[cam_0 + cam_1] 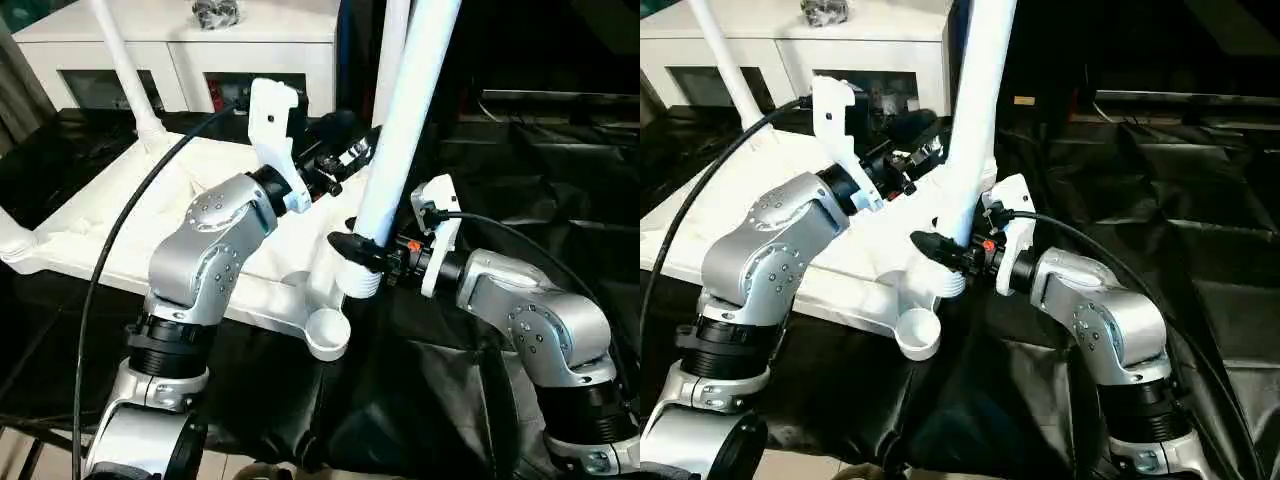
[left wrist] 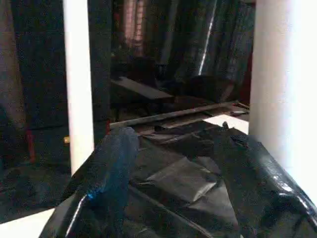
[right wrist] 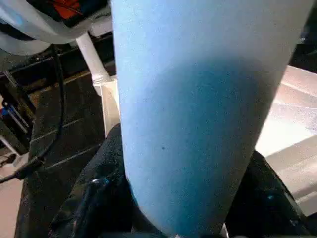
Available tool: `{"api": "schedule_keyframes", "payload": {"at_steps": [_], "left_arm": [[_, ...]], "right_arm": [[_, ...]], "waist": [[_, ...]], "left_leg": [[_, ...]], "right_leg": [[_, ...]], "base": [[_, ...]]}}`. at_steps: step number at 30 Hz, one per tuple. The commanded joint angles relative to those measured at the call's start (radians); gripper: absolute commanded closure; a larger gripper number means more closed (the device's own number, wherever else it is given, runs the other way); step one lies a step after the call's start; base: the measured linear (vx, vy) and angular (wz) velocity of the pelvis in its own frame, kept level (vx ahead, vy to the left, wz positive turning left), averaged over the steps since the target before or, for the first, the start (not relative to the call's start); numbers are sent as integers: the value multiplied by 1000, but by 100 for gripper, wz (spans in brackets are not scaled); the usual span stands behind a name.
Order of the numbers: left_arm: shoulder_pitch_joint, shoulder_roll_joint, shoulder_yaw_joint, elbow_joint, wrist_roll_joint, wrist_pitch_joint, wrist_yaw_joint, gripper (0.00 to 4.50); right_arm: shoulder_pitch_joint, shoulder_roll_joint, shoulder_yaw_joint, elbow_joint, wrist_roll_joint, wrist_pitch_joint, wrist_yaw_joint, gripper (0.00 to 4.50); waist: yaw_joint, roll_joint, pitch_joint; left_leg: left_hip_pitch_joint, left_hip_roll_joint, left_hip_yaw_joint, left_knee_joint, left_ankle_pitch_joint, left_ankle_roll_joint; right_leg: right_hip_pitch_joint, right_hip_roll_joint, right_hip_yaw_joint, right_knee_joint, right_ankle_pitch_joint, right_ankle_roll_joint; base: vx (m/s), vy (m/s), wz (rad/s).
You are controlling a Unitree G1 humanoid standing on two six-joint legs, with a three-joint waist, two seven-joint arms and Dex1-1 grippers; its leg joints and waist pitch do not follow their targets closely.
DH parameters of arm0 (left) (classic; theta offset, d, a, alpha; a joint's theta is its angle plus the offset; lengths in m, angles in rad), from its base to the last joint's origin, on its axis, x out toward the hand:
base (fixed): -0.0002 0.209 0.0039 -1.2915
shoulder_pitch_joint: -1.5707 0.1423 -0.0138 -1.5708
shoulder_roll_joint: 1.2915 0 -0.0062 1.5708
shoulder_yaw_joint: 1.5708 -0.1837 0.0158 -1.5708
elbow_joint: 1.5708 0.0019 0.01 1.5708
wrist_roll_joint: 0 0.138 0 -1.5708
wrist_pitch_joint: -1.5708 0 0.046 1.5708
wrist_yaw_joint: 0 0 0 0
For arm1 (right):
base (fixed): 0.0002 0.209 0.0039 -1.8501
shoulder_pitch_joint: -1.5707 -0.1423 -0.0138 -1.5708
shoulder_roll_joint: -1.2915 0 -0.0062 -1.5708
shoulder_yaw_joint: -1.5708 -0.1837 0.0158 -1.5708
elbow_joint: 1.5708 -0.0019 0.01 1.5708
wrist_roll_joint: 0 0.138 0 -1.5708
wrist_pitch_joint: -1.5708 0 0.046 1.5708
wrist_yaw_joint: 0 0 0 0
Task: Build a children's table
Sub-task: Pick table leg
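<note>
Right two-fingered black gripper (image 1: 352,250) clamped around upright white tubular leg (image 1: 405,130), just above near corner socket of upturned white plastic tabletop (image 1: 100,240). Left gripper (image 1: 340,160) parted, empty, beside leg. Black sheeting (image 1: 520,170) beneath; white glass-door cabinet (image 1: 190,55) behind.

left hand (image 1: 340,160): fingers apart, empty | right hand (image 1: 352,250): clamped around leg (image 1: 405,120)

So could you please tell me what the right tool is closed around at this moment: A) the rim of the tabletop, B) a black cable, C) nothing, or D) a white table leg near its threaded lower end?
D: the right tool has its black fingers on either side of the white leg, just above the leg's ribbed end by the tabletop corner socket.
</note>
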Motion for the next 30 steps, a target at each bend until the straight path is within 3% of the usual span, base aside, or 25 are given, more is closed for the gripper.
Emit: {"api": "schedule_keyframes", "payload": {"at_steps": [1, 3, 5, 8, 10, 11, 12, 13, 16, 17, 19, 21, 24, 30], "left_arm": [[-1, 15, 21, -3, 3, -15, -7, 152], [-1, 37, 35, 13, 27, -35, 4, 152], [14, 123, 44, 42, 80, -95, -44, 152], [32, 182, 31, 53, 97, -130, -121, 152], [56, 238, 22, 61, 83, -141, -223, 152], [93, 298, 2, 57, 60, -151, -352, 152], [97, 305, 0, 56, 58, -152, -366, 152], [124, 341, -19, 47, 47, -158, -442, 152], [166, 400, -59, 47, 50, -194, -558, 152], [196, 455, -109, 66, 70, -222, -649, 152], [210, 478, -142, 93, 99, -250, -682, 152], [223, 494, -164, 116, 126, -289, -715, 152], [250, 519, -197, 177, 189, -397, -779, 152], [246, 571, -231, 263, 219, -479, -890, 152]], "right_arm": [[-12, -6, 5, 2, -5, -7, -6, 259], [-14, -7, 4, 9, -9, -13, -11, 259], [-15, 7, -17, 27, -28, -44, -46, 259], [-17, 24, -38, 40, -42, -65, -82, 259], [-16, 39, -62, 52, -50, -75, -115, 259], [-9, 53, -87, 51, -44, -83, -138, 259], [-8, 55, -90, 51, -43, -84, -140, 259], [2, 59, -97, 44, -50, -120, -145, 259], [25, 54, -97, 26, -60, -150, -145, 259], [47, 49, -103, 4, -66, -152, -162, 259], [69, 27, -88, -13, -96, -153, -172, 259], [91, 13, -75, -26, -124, -173, -173, 259], [146, -6, -56, -59, -160, -177, -179, 260], [228, -48, -19, -99, -160, -202, -125, 260]], "waist": [[0, -10, -70], [0, -12, -70], [-1, -19, -69], [-1, -12, -71], [1, -8, -73], [1, -4, -73], [2, -2, -75], [0, 7, -75], [0, 7, -72], [-1, 8, -72], [-6, 11, -70], [-5, 6, -66], [-7, 8, -64], [-18, 9, -63]], "left_leg": [[20, 71, -40, -85, -142, -10], [19, 71, -41, -86, -139, -10], [18, 69, -41, -87, -131, -8], [24, 70, -40, -88, -131, -19], [27, 68, -38, -89, -117, -28], [26, 67, -38, -90, -112, -31], [28, 68, -38, -90, -113, -32], [30, 67, -37, -92, -120, -42], [31, 68, -33, -98, -159, -56], [34, 68, -35, -100, -175, -64], [33, 67, -34, -104, -204, -72], [32, 68, -34, -106, -225, -80], [34, 68, -38, -110, -262, -85], [33, 71, -39, -113, -283, -72]], "right_leg": [[47, -60, 41, -73, -135, -231], [48, -60, 41, -73, -135, -226], [46, -59, 41, -74, -140, -212], [40, -60, 41, -73, -146, -202], [36, -59, 41, -69, -127, -207], [35, -57, 40, -65, -113, -210], [32, -57, 40, -64, -109, -209], [31, -53, 39, -58, -91, -212], [31, -53, 40, -62, -87, -209], [31, -53, 40, -62, -88, -210], [33, -55, 42, -63, -111, -210], [35, -57, 46, -73, -150, -193], [36, -62, 49, -82, -223, -173], [35, -62, 49, -82, -226, -196]], "base": [[0, 0, 0], [0, 0, 0], [0, 0, 0], [0, 0, 0], [0, 0, 0], [0, 0, 0], [0, 0, 0], [0, 0, 0], [0, 0, 0], [0, 0, 0], [0, 0, 0], [0, 0, 0], [0, 0, 0], [0, 0, 0]]}}
